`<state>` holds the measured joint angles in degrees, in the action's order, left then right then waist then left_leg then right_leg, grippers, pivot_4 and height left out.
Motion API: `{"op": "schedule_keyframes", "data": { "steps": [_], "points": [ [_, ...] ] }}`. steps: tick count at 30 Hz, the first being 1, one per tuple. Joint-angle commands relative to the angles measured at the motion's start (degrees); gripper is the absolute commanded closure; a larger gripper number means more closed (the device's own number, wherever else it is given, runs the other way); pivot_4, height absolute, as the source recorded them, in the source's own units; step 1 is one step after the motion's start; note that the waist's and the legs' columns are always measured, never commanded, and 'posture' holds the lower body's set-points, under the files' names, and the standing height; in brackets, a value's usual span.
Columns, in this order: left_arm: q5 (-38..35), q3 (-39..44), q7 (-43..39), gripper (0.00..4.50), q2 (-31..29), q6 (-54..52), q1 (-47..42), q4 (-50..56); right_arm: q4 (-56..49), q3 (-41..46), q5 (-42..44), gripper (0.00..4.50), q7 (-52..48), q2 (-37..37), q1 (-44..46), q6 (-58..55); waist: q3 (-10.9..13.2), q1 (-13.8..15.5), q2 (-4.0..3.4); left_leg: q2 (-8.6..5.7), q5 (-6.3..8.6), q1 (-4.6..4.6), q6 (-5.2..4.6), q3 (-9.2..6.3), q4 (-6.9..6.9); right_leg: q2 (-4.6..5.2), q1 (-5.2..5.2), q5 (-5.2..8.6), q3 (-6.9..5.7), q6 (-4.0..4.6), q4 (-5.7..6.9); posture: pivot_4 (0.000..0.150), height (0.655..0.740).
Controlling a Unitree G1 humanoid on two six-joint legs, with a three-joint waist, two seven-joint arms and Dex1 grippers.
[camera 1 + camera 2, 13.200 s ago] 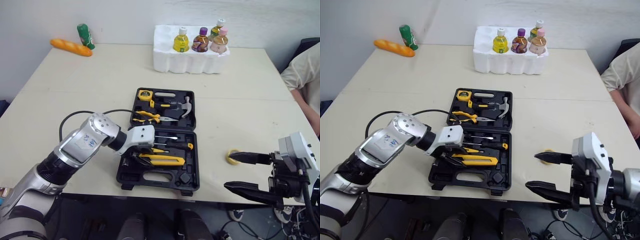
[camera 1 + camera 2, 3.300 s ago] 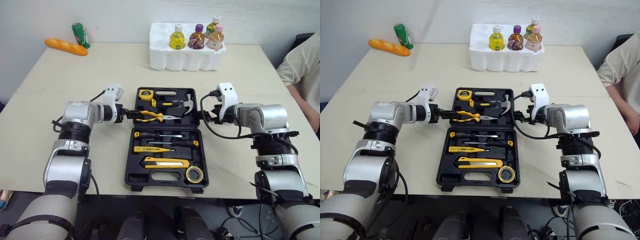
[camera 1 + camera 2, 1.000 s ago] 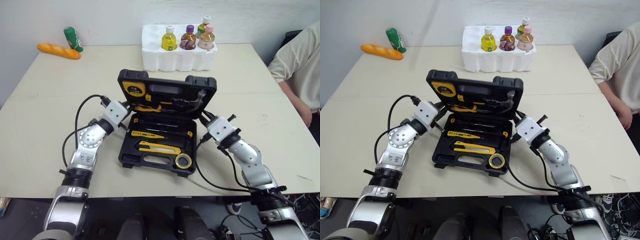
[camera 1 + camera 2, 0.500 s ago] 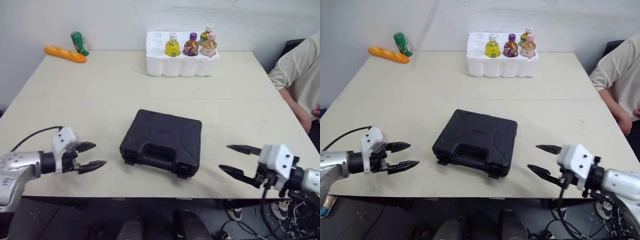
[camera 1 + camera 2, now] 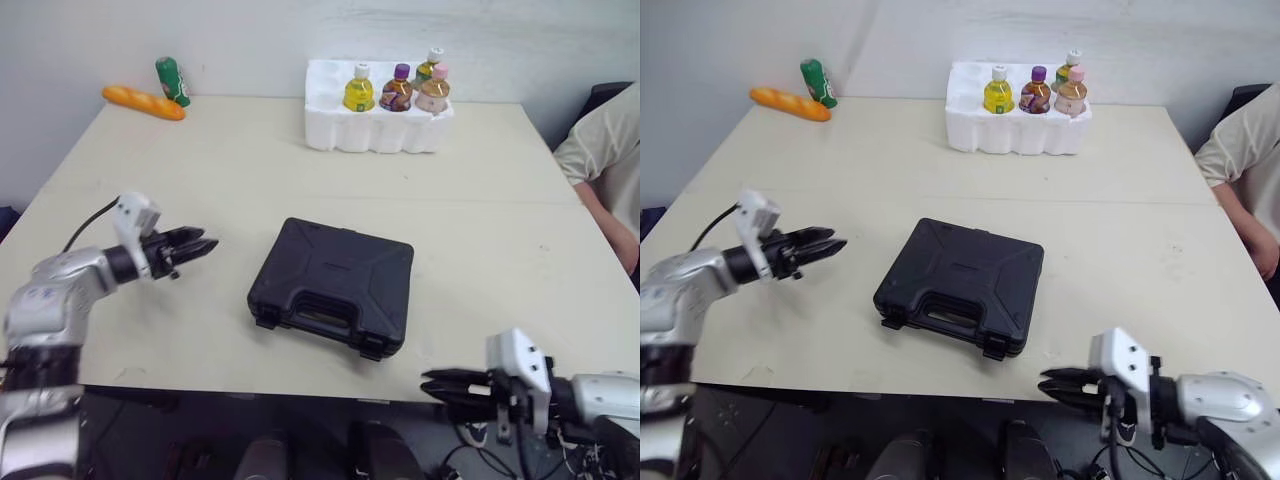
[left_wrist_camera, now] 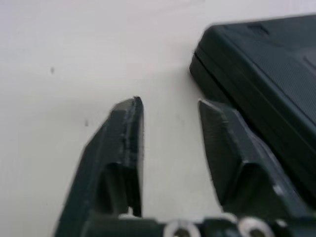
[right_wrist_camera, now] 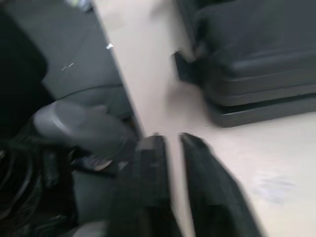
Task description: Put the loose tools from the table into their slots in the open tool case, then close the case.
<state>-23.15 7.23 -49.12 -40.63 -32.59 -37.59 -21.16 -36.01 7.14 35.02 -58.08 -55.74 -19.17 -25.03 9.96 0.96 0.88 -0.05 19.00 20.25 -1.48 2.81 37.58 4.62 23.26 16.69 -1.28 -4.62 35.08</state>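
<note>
**Case.** The case [image 5: 335, 285] lies shut and flat on the table [image 5: 480, 220], about mid-table and turned at a slight angle. Its handle side faces the near edge.

**Left claw.** The left gripper [image 5: 208, 243] hangs low over the table to the left of the case, near it but not touching. Its fingers point toward the case. The left wrist view shows a clear gap between the fingers [image 6: 126, 128], with bare table showing through and nothing held.

**Right claw.** The right gripper [image 5: 1044, 384] sits at the near edge of the table, off the case's near right corner and apart from it. Its fingers [image 7: 148, 168] stand only a narrow gap apart and hold nothing.

**Other items.** At the far side stands a white foam tray [image 5: 375, 128] carrying bottles [image 5: 360, 88]. At the far left corner a loaf [image 5: 143, 102] lies just beside a green bottle [image 5: 173, 80]. A person [image 5: 608, 150] sits at the right edge of the table.
</note>
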Motion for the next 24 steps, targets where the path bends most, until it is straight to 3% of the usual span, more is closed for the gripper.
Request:
{"op": "schedule_keyframes", "data": {
  "steps": [1,5,11,18,24],
  "points": [
    [6.6,-5.8,-1.2,4.45,3.7,5.6,-10.8,-14.0,2.8,-4.8,-0.9,4.5,1.1,2.3,6.4,-2.8,0.0,0.2,0.12,-0.01,-0.04,0.38,0.11,0.0,0.25,-0.04,0.35,-0.02,-0.01,-0.03,0.13,0.15,0.7367],
    [14.8,-11.7,-1.1,4.45,9.2,16.2,-21.9,-30.6,5.3,-9.0,-1.8,4.5,2.1,5.3,12.8,-5.2,0.0,0.4,0.18,-0.06,-0.19,0.99,0.3,0.04,0.71,-0.14,0.75,-0.1,-0.12,-0.18,0.49,0.15,0.7367],
    [21.5,-13.4,3.0,4.45,16.1,26.6,-31.2,-47.1,7.3,-12.3,-4.1,4.5,2.7,7.0,17.4,-6.8,0.1,0.4,0.31,-0.15,-0.22,1.07,0.11,0.23,0.73,-0.12,0.78,-0.22,-0.32,-0.4,0.45,0.15,0.7367],
    [25.4,-13.3,6.4,4.45,20.3,33.9,-33.9,-52.9,9.2,-13.6,-6.8,4.5,2.7,7.4,18.0,-5.5,0.1,0.5,0.39,-0.15,-0.14,1.08,-0.03,0.35,0.84,-0.06,0.78,-0.3,-0.4,-0.57,0.42,0.15,0.7367],
    [24.7,-11.4,-3.4,4.45,20.9,36.1,-34.1,-53.2,11.4,-13.1,-8.7,4.5,0.9,6.5,19.3,-4.6,0.1,0.5,0.38,-0.15,-0.1,1.19,-0.06,0.32,1.07,-0.05,0.78,-0.32,-0.51,-0.6,0.43,0.15,0.7367]
  ]
}}
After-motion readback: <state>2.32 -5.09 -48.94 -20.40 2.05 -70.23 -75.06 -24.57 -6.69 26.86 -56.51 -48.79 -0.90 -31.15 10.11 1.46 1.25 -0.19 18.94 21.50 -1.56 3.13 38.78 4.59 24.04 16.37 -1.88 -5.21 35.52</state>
